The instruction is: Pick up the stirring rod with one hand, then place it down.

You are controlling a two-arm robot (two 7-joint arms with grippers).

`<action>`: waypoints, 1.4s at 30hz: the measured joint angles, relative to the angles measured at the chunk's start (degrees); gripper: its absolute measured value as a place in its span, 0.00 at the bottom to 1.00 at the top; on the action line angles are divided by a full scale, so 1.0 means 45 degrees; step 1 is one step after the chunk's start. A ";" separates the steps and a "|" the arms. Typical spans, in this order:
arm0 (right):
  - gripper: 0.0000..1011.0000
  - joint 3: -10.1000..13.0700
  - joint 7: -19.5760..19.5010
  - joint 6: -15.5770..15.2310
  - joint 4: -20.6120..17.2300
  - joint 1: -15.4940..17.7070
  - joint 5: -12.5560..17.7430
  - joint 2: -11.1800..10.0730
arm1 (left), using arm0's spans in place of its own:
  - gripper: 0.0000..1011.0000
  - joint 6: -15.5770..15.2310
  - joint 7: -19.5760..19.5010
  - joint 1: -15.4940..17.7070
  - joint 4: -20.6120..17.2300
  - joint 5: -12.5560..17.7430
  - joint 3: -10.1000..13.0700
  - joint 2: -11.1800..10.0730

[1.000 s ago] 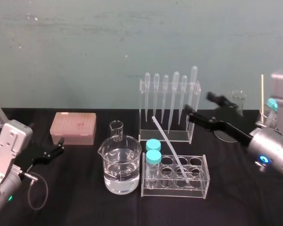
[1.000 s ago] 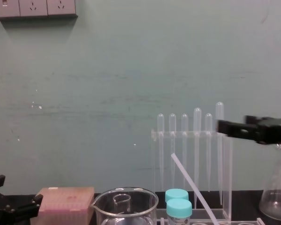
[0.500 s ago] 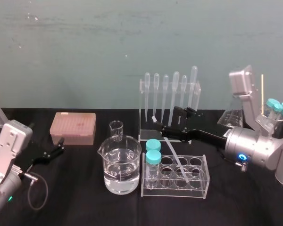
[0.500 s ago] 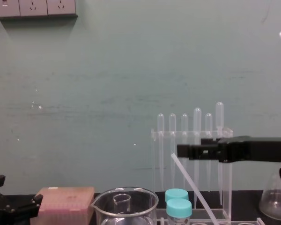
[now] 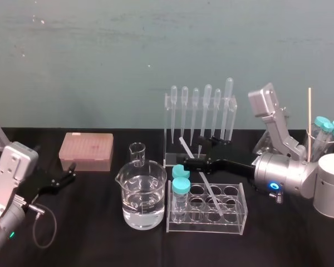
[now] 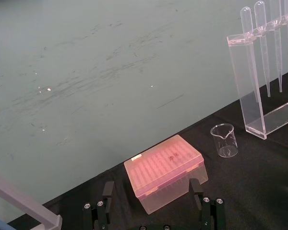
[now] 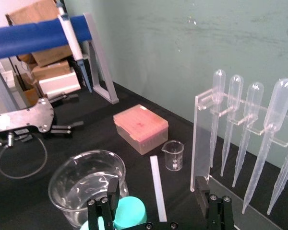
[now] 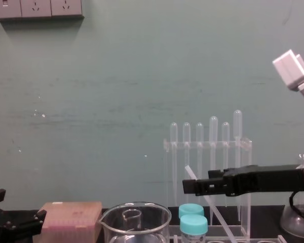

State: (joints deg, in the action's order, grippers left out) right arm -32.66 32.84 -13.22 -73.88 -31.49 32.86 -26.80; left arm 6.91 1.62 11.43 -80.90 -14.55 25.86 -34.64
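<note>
Update: right gripper [image 5: 190, 162] is now lower and further in than a second ago, at the stirring rod [image 5: 209, 191], which leans in the tube rack [image 5: 240, 221]. Jaws wide, straddling it, gripping nothing; closing looks like the next step. Left gripper [image 5: 71, 173] parked, spread open, table's left. Black tabletop [image 5: 100, 245], teal wall [image 5: 100, 55], sockets [image 8: 35, 8].

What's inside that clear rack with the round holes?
Two teal-capped tubes at the rack's left end; the stirring rod leaning in a hole further right, the open right gripper straddling it. Where its tip rests is unclear. Left gripper rests far left.
</note>
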 joint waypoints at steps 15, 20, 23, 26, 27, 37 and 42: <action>0.99 -0.0190 0.0216 0.0079 0.0814 -0.0392 -0.0316 0.0444 | 0.99 0.0000 0.0000 0.0000 0.0000 0.0000 0.0000 -0.0001; 0.99 -0.0274 0.0279 0.0080 0.0911 -0.0453 -0.0467 0.0493 | 0.99 0.0000 0.0000 0.0000 0.0000 0.0000 0.0001 -0.0001; 0.99 -0.0276 0.0276 0.0082 0.0926 -0.0460 -0.0531 0.0505 | 0.99 0.0000 0.0000 0.0000 0.0000 0.0000 0.0000 -0.0001; 0.99 -0.0276 0.0270 0.0161 0.0926 -0.0460 -0.0627 0.0507 | 0.99 0.0001 0.0000 0.0000 0.0000 0.0000 0.0000 -0.0001; 0.99 -0.0277 0.0269 0.0168 0.0926 -0.0460 -0.0633 0.0508 | 0.99 0.0000 0.0000 0.0000 0.0000 0.0001 0.0001 0.0000; 0.96 -0.0276 0.0263 0.0152 0.0926 -0.0457 -0.0615 0.0504 | 0.99 0.0000 0.0000 -0.0001 0.0000 0.0000 0.0001 -0.0001; 0.86 -0.0272 0.0263 0.0143 0.0923 -0.0451 -0.0605 0.0501 | 0.99 0.0000 0.0000 0.0000 0.0000 0.0000 0.0000 0.0000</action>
State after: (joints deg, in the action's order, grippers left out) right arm -33.88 34.02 -12.57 -69.72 -33.52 30.14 -24.54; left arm 6.91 1.62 11.43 -80.90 -14.55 25.86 -34.64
